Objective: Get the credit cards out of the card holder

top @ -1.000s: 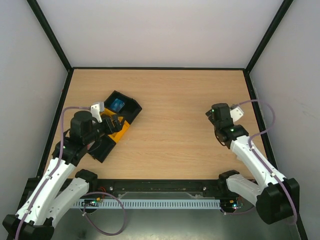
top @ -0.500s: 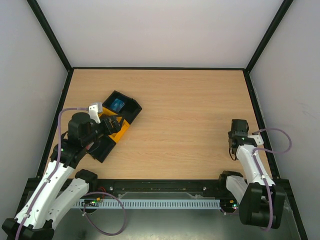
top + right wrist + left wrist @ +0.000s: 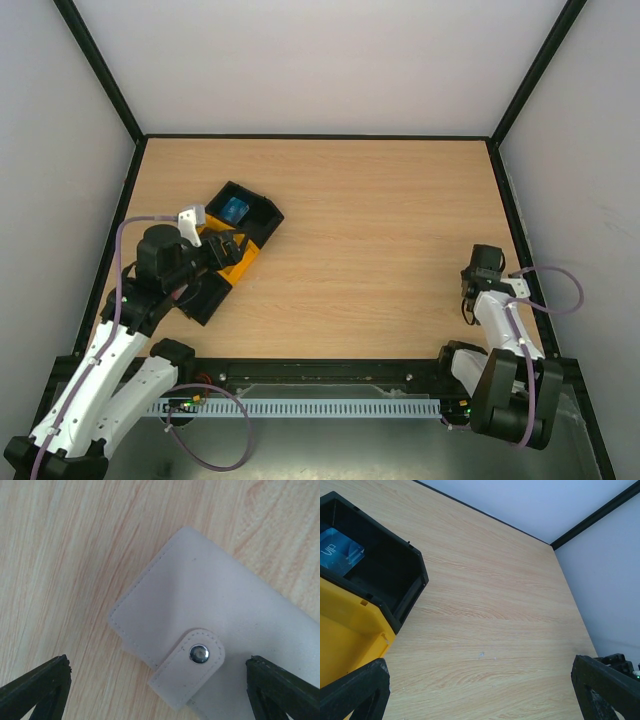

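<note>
Pale and flat on the wood, the card holder (image 3: 215, 630) lies at the near right of the table (image 3: 50, 555), directly under the right gripper (image 3: 157, 680). Its jaws stand wide, one over bare wood, one over the holder, gripping nothing. The tab (image 3: 187, 675) is fastened by a metal stud (image 3: 200, 654), and no credit cards show; presumably they sit inside.

And here's the danger: a thin holder lying flush gives the fingers no edge to bite, so a squeeze may just skid it along the grain or buckle it. With the stud fastened, nothing comes out anyway, and popping the tab one-handed could drag the whole holder along.

Over on the left, the left gripper (image 3: 480, 680) hangs above the black-and-yellow tray (image 3: 247, 262), jaws fully apart and empty. It is well apart from the holder, likely too far to pin it down.

Containers now: the black compartment (image 3: 385, 575) holds a blue card marked VIP (image 3: 340, 555). The yellow compartment (image 3: 345, 635) beside it shows nothing in the part on view.
</note>
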You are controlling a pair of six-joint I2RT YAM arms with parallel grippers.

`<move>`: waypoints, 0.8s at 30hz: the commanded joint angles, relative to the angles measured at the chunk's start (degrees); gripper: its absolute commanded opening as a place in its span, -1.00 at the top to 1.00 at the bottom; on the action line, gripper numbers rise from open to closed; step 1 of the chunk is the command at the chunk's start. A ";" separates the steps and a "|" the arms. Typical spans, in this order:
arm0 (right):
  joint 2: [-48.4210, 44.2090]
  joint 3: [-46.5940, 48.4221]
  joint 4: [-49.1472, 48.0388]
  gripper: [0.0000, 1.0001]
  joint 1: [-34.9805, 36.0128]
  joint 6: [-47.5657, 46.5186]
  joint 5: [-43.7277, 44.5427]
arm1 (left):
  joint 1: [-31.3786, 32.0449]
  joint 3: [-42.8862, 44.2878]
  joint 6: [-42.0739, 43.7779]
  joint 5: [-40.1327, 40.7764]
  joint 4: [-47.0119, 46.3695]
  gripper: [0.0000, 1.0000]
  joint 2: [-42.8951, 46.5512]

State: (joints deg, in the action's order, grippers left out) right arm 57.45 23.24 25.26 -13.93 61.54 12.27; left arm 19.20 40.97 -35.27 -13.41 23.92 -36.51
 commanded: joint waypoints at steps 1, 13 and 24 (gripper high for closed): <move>1.13 -2.20 -7.00 -0.80 -0.39 -3.23 -3.55 | -0.29 -0.85 -1.52 -1.01 -1.01 -0.99 0.42; 5.68 -0.53 -11.27 -0.84 -0.40 -10.94 -10.29 | -0.28 -2.11 -2.85 -1.19 -1.33 -0.99 1.76; 8.49 -0.18 -13.27 -0.78 -0.26 -16.19 -18.49 | -0.26 -3.52 -3.47 -1.18 -2.40 -0.99 1.88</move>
State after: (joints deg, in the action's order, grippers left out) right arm 63.20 23.35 11.27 -14.31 47.00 1.30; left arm 19.20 38.37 -38.09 -14.06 23.00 -35.11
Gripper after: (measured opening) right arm 0.889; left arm 0.997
